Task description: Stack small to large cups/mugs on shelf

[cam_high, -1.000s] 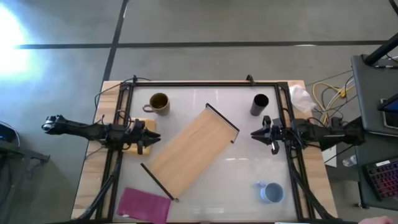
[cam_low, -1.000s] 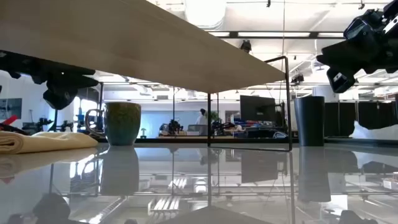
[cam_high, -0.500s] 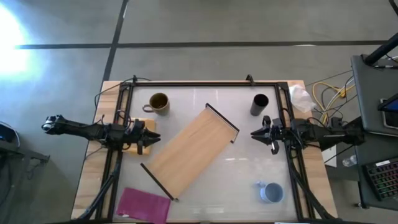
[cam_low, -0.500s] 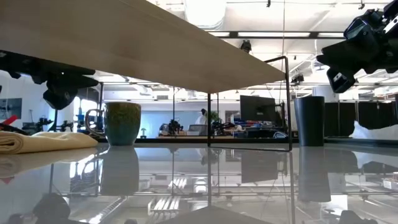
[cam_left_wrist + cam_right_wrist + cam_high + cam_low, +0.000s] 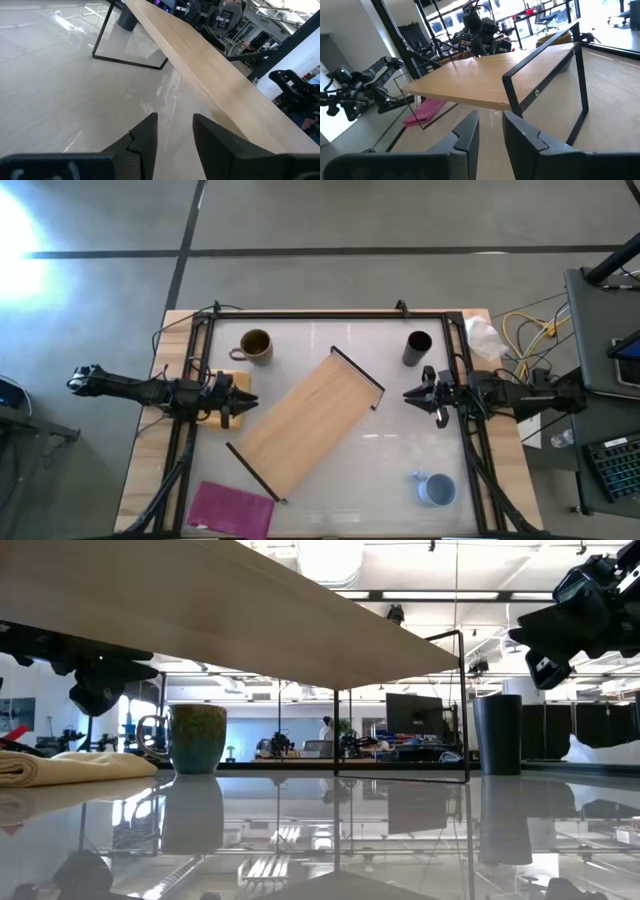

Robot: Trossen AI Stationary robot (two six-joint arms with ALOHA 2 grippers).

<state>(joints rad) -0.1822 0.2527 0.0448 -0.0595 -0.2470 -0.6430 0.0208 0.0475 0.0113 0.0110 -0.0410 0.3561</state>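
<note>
Lying diagonally across the middle of the worktop (image 5: 400,470), the shelf (image 5: 305,423) was seen from above, its long axis running from 7 o'clock to 1 o'clock, with a black rail at each short end. The magenta cloth (image 5: 232,509) was found at the shelf's 7 o'clock end, just beside it. The mustard-brown mug (image 5: 255,345) was placed at 10 o'clock of the shelf, the light blue-grey mug (image 5: 435,489) at 4 o'clock, and the black cup (image 5: 417,347) at 2 o'clock, all apart from the board. The left pincer (image 5: 240,402) was held at 9 o'clock, narrowly parted and empty. The right pincer (image 5: 410,394) was held at 3 o'clock, likewise slightly parted, with nothing gripped.
</note>
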